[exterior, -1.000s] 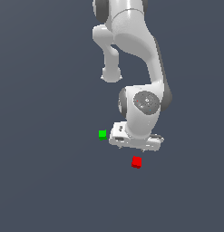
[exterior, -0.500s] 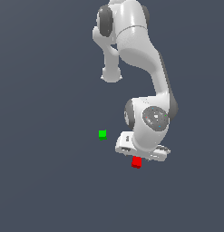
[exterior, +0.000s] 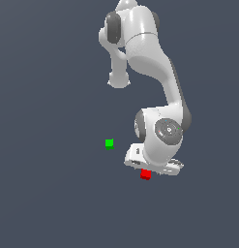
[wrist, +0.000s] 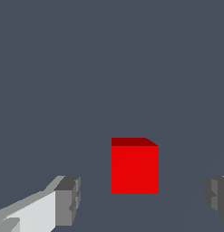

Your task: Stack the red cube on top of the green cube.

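The red cube (exterior: pixel 145 174) sits on the dark grey floor, partly tucked under the white gripper head (exterior: pixel 155 164) in the exterior view. In the wrist view the red cube (wrist: pixel 134 167) lies between the two grey fingertips, one pad (wrist: pixel 68 200) on one side and the other at the frame's edge. My gripper (wrist: pixel 140 199) is open and empty, low over the cube, with a gap on both sides. The green cube (exterior: pixel 109 143) stands apart, toward the exterior view's left of the gripper. It does not show in the wrist view.
The white arm (exterior: pixel 155 68) rises from the gripper toward the top of the exterior view. The floor (exterior: pixel 53 193) is a plain dark grey surface with nothing else on it.
The gripper has moved toward the exterior view's right and down, away from the green cube, and now hangs over the red cube. Both cubes have stayed in place.
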Controlling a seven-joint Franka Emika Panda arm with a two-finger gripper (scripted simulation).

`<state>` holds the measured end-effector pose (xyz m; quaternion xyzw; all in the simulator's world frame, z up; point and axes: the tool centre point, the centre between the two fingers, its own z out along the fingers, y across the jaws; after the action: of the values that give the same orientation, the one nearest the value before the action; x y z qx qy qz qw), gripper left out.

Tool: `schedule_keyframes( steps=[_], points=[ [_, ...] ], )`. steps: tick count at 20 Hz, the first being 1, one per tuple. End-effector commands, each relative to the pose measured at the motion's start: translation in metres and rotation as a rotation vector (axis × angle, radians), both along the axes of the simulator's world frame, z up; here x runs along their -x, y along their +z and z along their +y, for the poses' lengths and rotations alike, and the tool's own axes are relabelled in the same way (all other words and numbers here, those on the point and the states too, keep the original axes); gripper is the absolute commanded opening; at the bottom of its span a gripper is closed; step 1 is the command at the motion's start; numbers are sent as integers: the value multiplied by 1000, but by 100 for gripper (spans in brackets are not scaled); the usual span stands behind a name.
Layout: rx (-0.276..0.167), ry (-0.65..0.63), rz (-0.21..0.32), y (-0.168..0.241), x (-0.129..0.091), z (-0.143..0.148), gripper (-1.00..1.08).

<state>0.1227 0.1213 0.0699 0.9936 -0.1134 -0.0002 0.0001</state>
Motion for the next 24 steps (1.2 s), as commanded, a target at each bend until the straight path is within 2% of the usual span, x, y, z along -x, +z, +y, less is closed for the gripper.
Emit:
schedule_keyframes(
  steps=[1,13,19,20,24],
  points=[
    [0,0,0,0,0,0,100],
    [0,-1,0,-48,0,0,100],
    [0,-1,0,-50,-1,0,100],
    [0,-1,0,-50,-1,0,-100],
    [0,-1,0,-50,-1,0,-100]
  ],
)
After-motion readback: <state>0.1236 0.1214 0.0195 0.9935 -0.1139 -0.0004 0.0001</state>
